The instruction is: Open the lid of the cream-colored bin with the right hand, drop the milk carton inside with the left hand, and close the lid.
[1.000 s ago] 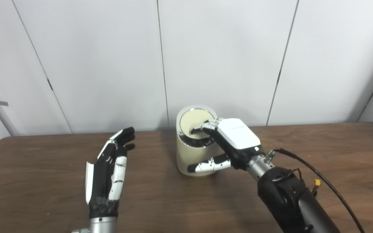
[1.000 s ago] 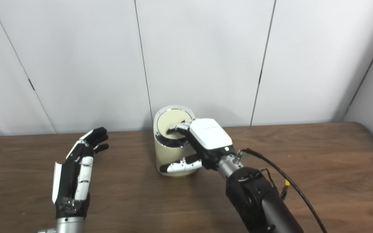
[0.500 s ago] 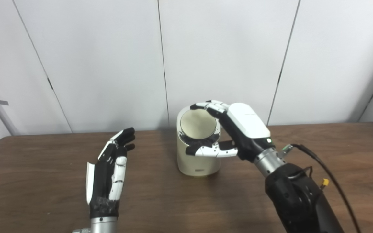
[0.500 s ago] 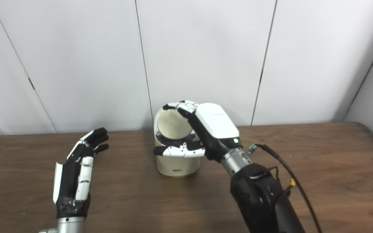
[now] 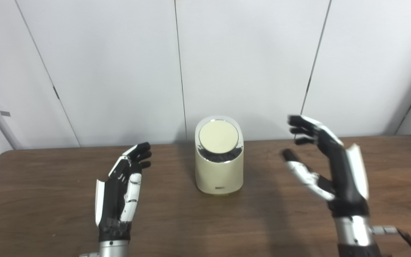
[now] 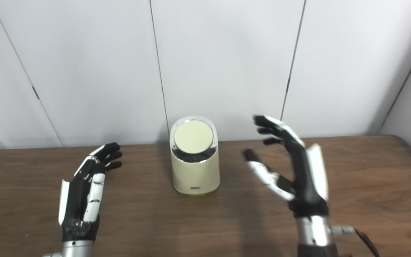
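Left eye view: right robot hand (image 5: 334,167) withdrawn from lid (image 5: 218,136), now right of bin (image 5: 219,173), fingers spread, empty. Lid shut. Left robot hand (image 5: 120,192) left of bin, open, empty. Carton unseen, presumably inside; task apparently complete.

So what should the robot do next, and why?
Probably just rest both arms. The bin has its lid shut, no carton shows on the table, and the left robot hand and right robot hand are open, apart from the bin.
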Controlling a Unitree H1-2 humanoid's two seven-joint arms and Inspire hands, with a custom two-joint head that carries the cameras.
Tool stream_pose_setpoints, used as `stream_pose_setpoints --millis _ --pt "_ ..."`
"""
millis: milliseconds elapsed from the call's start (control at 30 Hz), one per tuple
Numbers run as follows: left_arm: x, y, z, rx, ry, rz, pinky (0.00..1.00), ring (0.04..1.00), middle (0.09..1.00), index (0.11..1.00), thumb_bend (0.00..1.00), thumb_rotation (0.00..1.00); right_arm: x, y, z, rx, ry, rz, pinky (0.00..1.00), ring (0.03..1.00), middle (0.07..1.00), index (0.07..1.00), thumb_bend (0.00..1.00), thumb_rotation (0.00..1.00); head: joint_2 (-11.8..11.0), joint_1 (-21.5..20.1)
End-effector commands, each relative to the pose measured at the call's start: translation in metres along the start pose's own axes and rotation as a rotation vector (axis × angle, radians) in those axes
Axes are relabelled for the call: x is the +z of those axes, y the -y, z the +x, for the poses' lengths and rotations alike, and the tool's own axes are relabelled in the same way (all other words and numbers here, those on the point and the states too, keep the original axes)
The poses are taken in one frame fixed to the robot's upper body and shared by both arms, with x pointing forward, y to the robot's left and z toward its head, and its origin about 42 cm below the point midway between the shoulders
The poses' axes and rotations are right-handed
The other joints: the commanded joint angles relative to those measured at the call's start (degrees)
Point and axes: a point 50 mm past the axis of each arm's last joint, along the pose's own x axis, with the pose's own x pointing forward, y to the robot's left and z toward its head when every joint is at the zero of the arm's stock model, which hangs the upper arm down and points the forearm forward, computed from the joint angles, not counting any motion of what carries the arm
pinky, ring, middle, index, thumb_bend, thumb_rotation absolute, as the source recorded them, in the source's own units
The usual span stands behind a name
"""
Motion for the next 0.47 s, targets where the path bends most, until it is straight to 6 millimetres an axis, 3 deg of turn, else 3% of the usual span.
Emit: stream_pose_setpoints --millis 0,100,433 --pt "0.015 -0.003 0.007 0.016 0.104 -0.032 0.67 0.738 0.746 0.73 0.24 0.6 0.005 0.004 0.001 -0.049 0.065 0.075 0.6 0.676 0.695 0.684 0.24 0.41 0.02 -0.32" --pt "0.015 -0.005 0.008 0.022 0.114 -0.042 0.67 0.727 0.732 0.715 0.24 0.55 -0.001 0.008 0.002 -0.086 0.051 0.124 0.6 0.677 0.692 0.674 0.26 0.34 -0.61 -0.03" --pt "0.023 -0.014 0.013 0.057 0.132 -0.06 0.7 0.74 0.742 0.718 0.25 0.52 -0.012 0.015 0.009 -0.172 0.058 0.181 0.64 0.714 0.726 0.699 0.27 0.37 -0.97 -0.33"
